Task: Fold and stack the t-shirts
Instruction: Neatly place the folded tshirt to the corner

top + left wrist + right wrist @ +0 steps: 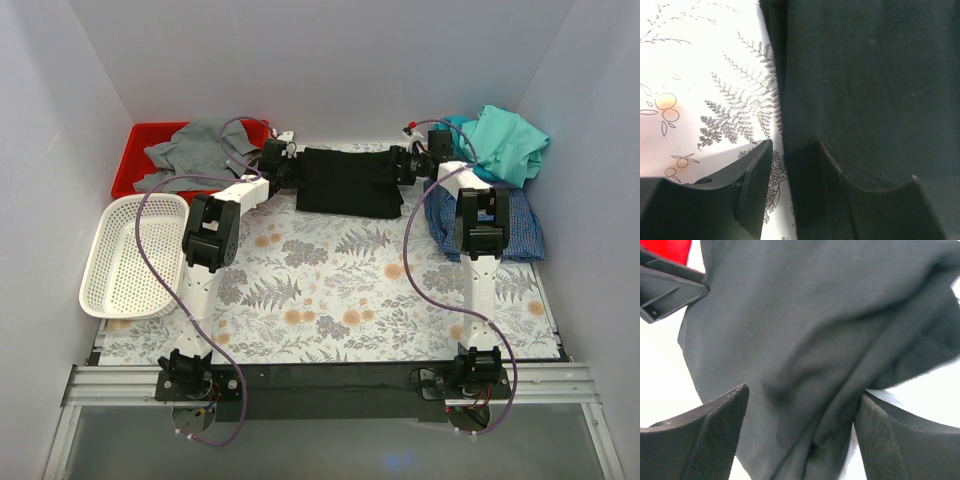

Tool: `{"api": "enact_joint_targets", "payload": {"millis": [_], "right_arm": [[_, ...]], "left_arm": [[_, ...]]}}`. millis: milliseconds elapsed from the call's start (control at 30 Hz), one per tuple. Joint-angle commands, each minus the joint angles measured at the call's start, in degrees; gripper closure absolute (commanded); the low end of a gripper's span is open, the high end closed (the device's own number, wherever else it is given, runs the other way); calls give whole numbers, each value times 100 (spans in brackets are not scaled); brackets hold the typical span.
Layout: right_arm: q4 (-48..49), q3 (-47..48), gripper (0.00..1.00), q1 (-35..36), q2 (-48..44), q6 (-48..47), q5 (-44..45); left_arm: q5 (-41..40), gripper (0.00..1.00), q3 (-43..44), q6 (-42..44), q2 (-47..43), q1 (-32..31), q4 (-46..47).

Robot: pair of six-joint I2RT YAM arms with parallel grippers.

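The black t-shirt (345, 182) lies folded into a broad band at the back middle of the table. My left gripper (283, 172) is at its left edge. In the left wrist view the gripper (796, 145) is open, one finger (757, 175) over the floral tablecloth, the other over the black cloth (870, 75), with the shirt's edge between them. My right gripper (408, 163) is at the shirt's right end. It (802, 392) is open, with bunched black cloth (805, 330) between its fingers. A teal shirt (505, 140) lies at the back right, and a blue-checked one (522, 235) lies under the right arm.
A red bin (140, 150) at the back left holds a grey-green shirt (195, 150). A white mesh basket (135, 255) stands at the left edge. Purple cables loop over both arms. White walls close in the back and sides.
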Motion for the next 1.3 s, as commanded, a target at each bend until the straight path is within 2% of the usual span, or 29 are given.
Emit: {"api": "enact_joint_targets", "payload": {"millis": [0, 100, 200, 233, 300, 333, 467, 700, 867, 900, 933, 1067, 1100, 1133, 1267], "right_arm": [[-934, 97, 15, 485, 570, -9, -70], [-1057, 168, 22, 679, 606, 26, 26], [-1119, 142, 38, 785, 474, 52, 61], [-1119, 151, 56, 811, 439, 43, 157], [-1119, 229, 81, 820, 465, 43, 149], [-1093, 282, 98, 812, 430, 26, 141], [-1058, 502, 99, 803, 62, -149, 412], [-1479, 1222, 99, 478, -835, -457, 1677], [-1611, 1574, 99, 258, -1213, -905, 3109], [-1542, 1618, 99, 206, -1283, -1150, 3424], [-1436, 1636, 99, 188, -1423, -1291, 4237], [-743, 1618, 99, -101, -1679, -1556, 5622], [-741, 1662, 99, -181, -1680, -1556, 5625], [-637, 1636, 99, -190, -1697, -1669, 6103], [-425, 1636, 99, -138, -1609, -1777, 6933]], "left_arm": [[197, 59, 101, -89, -121, -20, -106], [223, 59, 66, -81, -112, -81, -124], [294, 59, 40, -89, -121, -107, -177], [311, 59, 31, -98, -138, -116, -177], [355, 59, 49, -133, -130, -143, -186], [364, 59, 57, -133, -139, -143, -203], [399, 60, -30, -116, -340, -169, -238], [469, 60, -285, -116, -867, -178, -274], [627, 60, -417, -177, -1193, -169, -221], [663, 60, -461, -177, -1289, -178, -221], [680, 60, -487, -177, -1333, -178, -221], [707, 60, -654, -151, -1492, -178, -133], [707, 60, -654, -151, -1492, -187, -133], [698, 60, -654, -142, -1501, -187, -142], [742, 60, -637, -133, -1492, -187, -151]]}}
